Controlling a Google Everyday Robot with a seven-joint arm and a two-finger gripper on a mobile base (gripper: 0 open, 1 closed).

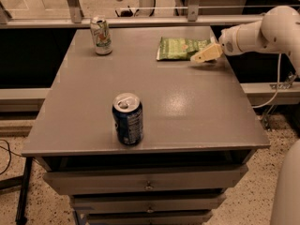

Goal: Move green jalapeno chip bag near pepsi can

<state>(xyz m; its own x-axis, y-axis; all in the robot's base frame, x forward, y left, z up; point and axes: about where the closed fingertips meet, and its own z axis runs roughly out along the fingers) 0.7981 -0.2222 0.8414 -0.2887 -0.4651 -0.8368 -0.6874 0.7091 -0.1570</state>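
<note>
The green jalapeno chip bag lies flat at the back right of the grey table. The pepsi can, dark blue with a silver top, stands upright near the table's front edge, left of centre and far from the bag. My gripper reaches in from the right on a white arm. It sits low at the bag's right end, touching or just beside it.
A white-and-green can stands at the back left corner. A rail with metal posts runs behind the table. Drawers are below the tabletop. A cable hangs at the right.
</note>
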